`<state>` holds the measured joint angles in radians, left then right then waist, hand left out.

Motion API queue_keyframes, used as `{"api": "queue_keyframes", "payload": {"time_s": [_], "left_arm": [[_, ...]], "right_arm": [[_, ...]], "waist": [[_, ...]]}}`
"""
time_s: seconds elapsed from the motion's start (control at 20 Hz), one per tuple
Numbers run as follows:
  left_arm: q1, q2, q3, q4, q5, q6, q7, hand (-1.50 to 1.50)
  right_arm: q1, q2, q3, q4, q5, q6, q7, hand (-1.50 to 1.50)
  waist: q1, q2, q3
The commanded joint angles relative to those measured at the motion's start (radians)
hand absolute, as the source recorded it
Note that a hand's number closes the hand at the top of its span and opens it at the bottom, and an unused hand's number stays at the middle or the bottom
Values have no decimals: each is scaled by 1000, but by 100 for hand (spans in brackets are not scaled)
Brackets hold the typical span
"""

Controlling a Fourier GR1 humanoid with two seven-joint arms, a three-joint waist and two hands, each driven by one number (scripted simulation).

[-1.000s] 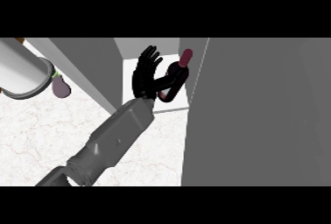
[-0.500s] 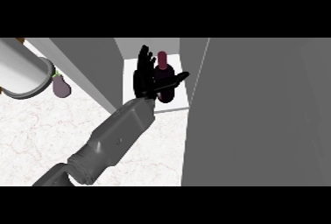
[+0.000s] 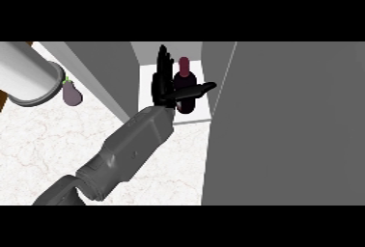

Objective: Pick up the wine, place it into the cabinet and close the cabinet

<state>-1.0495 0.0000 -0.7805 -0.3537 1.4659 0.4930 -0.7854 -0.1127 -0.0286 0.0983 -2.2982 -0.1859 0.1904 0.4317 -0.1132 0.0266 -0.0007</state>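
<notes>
In the head view, the left hand (image 3: 165,94) reaches up into the open cabinet (image 3: 197,117). The wine (image 3: 184,77) now stands up straight on the cabinet's white floor, near the middle of the gap. A second ago it was leaning over by the right side, close to the door (image 3: 285,125). So the bottle has gone in and been stood up.

The fingers (image 3: 164,60) have changed too. They were spread wide before. Now they point straight up, pressed together, just to the left of the bottle. The thumb (image 3: 200,89) sticks out to the right, across the front of the bottle. I cannot tell if it is touching the glass.

It looks like the hand is letting go. That means the putting-in part is nearly done. Next the hand has to come out without bumping the bottle over. Then the big grey door, which hangs open on the right, needs a push shut.

A purple eggplant (image 3: 71,92) lies on the bench (image 3: 43,144), well apart to the left
</notes>
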Motion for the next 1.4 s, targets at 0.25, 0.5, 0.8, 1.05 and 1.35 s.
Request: {"api": "queue_keyframes", "payload": {"time_s": [0.25,0.5,0.8,1.05,1.35], "left_arm": [[49,0,-41,-90,44,16,-113,-150],[9,0,-44,-75,57,-40,-66,-150],[75,0,-132,-200,81,1,-101,-150],[147,0,-156,-193,40,-26,-166,-150],[203,0,-138,-239,-43,-38,-178,-150]], "right_arm": [[-28,9,6,-9,9,-25,30,-150],[28,18,63,-34,55,-25,33,-150],[-23,5,40,-66,42,-65,106,-150],[37,14,55,-82,61,-61,70,-150],[4,17,39,-65,69,-92,109,-150]], "waist": [[14,-4,0],[44,-12,0],[48,-15,0],[75,-21,0],[104,-26,0]]}}
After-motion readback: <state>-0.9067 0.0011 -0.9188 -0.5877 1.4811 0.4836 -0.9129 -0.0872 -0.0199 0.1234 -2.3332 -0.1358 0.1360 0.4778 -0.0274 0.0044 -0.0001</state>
